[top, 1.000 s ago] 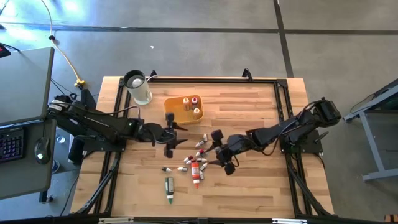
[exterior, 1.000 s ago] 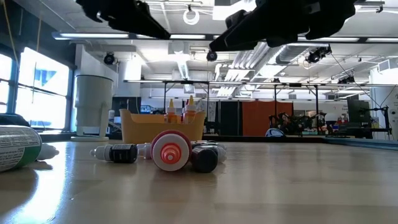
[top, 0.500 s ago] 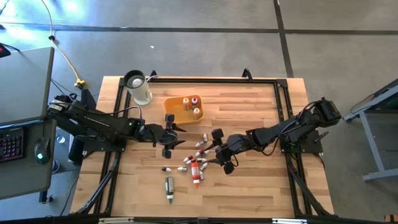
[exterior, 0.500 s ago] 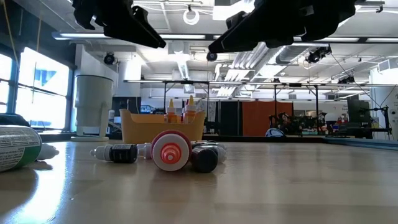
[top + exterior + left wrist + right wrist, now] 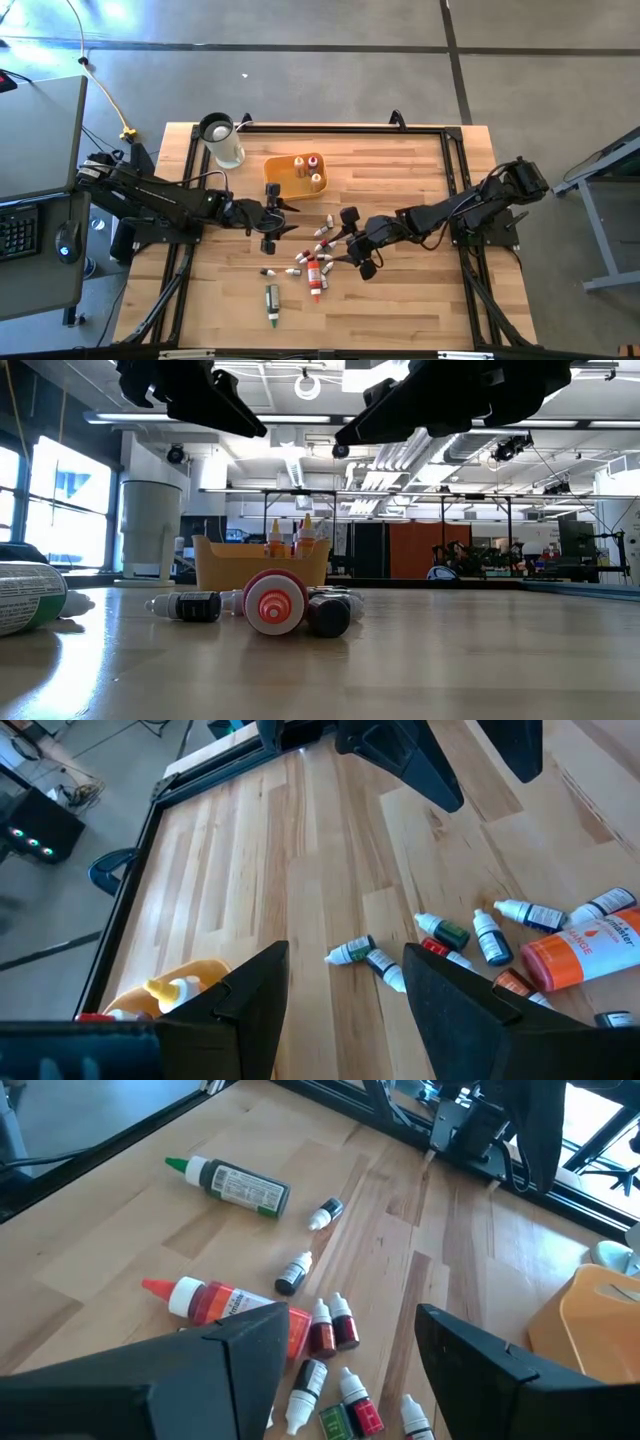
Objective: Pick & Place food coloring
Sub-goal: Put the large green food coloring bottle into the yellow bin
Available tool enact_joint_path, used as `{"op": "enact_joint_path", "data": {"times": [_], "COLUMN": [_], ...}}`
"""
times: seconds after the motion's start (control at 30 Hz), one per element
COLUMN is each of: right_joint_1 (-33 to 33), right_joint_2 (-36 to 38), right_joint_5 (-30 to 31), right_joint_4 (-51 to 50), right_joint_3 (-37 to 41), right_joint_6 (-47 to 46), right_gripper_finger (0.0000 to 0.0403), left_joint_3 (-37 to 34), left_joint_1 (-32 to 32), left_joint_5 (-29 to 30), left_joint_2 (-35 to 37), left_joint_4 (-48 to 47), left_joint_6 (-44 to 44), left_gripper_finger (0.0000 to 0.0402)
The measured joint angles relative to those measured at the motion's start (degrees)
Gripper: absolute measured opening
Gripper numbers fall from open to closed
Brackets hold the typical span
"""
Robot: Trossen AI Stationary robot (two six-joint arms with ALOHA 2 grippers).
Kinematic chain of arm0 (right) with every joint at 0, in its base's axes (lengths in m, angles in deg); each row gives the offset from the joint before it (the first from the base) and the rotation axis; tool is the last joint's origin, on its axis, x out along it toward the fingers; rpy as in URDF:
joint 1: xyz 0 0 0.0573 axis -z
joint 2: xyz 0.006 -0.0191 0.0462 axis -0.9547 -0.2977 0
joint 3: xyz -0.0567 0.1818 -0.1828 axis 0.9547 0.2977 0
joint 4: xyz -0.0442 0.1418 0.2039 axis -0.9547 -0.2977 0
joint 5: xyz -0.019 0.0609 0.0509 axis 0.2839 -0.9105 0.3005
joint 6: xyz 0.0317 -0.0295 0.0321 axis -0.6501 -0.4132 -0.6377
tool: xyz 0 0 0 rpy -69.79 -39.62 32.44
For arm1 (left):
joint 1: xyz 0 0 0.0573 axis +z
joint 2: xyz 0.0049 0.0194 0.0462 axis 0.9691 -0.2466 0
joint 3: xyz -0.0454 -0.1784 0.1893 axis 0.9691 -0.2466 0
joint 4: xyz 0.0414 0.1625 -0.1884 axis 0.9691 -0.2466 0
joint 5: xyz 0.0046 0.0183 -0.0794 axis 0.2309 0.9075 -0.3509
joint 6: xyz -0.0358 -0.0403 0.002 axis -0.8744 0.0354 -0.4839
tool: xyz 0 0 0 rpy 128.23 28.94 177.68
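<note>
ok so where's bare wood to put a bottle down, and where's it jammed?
Free: the right side of the table, past the yellow-orange tray, and the strip near the front edge right of the green tube. Crowded: the middle, where loose bottles lie between the left gripper and right gripper, both open.

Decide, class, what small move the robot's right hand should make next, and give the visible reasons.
Probably lower the right hand onto one of the small pale-capped food coloring bottles lying loose on the wooden table. Its jaws stand open and empty above that cluster, while the yellow-orange square tray holds only three bottles. The left hand, also open, hangs between tray and cluster.
</note>
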Motion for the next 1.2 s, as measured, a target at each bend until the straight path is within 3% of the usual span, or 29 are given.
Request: {"op": "enact_joint_path", "data": {"times": [0.6, 0.83, 1.2], "right_joint_1": [0.0, -0.02, -0.02], "right_joint_2": [0.0, 0.0, -0.02], "right_joint_5": [-0.02, -0.04, -0.02], "right_joint_4": [0.0, 0.0, 3.42], "right_joint_3": [0.0, 0.0, 0.02], "right_joint_6": [-0.16, -6.07, -6.06], "right_gripper_finger": [0.0213, 0.0213, 0.0213], "left_joint_3": [0.0, 0.0, 0.0], "left_joint_1": [0.0, 0.0, 0.0], "left_joint_5": [0.03, 0.05, 0.05], "left_joint_2": [-0.02, -0.02, -0.02], "left_joint_4": [0.02, 0.04, 0.04], "left_joint_6": [0.0, 0.0, 0.0], "left_gripper_finger": [0.0193, 0.0193, 0.0193]}}
